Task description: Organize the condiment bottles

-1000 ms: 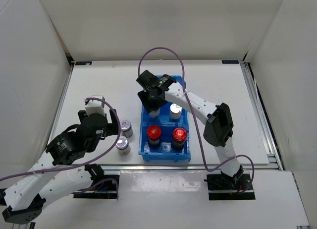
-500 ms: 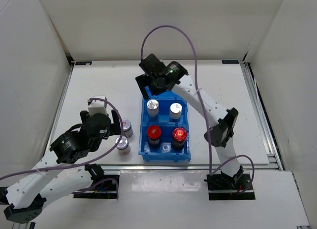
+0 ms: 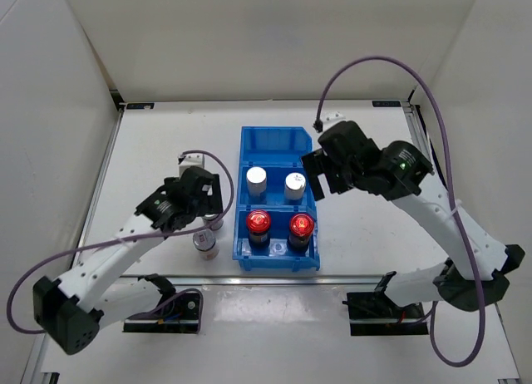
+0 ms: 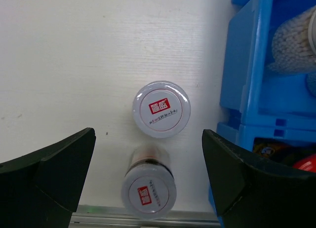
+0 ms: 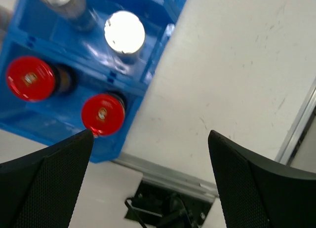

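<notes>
Left gripper hovering, jaws spread wide, over short silver-lidded bottles standing close together on table, just beside blue bin. Right gripper hanging agape, gripping nothing, right of bin. Red-capped bottles sitting in near compartment, taller silver-capped bottles in middle compartment.

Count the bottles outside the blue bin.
2. Both are short, silver-lidded, and on the table left of the blue bin. The far bottle is further back and the near bottle is by the table's front edge. None appears hidden.
</notes>
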`<action>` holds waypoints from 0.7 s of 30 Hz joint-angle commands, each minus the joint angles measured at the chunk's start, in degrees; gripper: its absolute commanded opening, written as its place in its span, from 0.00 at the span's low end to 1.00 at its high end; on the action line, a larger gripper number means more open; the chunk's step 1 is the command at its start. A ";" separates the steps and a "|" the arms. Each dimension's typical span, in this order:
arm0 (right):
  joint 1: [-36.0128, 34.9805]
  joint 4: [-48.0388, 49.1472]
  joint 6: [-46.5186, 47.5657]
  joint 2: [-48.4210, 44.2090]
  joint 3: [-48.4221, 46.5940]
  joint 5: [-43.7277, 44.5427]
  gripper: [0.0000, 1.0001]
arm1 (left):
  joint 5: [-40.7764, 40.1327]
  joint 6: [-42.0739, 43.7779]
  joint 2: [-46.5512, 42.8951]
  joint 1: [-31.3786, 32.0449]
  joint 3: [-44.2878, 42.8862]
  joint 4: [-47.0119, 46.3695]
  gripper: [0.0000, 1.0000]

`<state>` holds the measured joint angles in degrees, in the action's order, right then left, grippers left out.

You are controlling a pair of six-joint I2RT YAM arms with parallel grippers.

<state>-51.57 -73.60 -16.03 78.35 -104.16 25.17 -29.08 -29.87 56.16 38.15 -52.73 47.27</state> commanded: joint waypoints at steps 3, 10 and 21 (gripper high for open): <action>-0.37 1.88 -1.98 -6.17 12.54 -1.52 1.00 | 10.18 -0.37 7.90 -4.31 2.98 -8.58 1.00; -0.37 2.50 -5.41 -19.18 25.05 -3.37 1.00 | 13.00 -0.98 14.76 -8.09 4.13 -12.29 1.00; -0.37 1.27 -7.79 -26.14 31.12 0.67 1.00 | 18.01 -1.86 23.38 -13.45 -5.07 -5.38 0.48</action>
<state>-51.57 -72.73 -22.44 53.08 -73.14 23.42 -12.67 -30.89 79.35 25.43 -51.72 36.77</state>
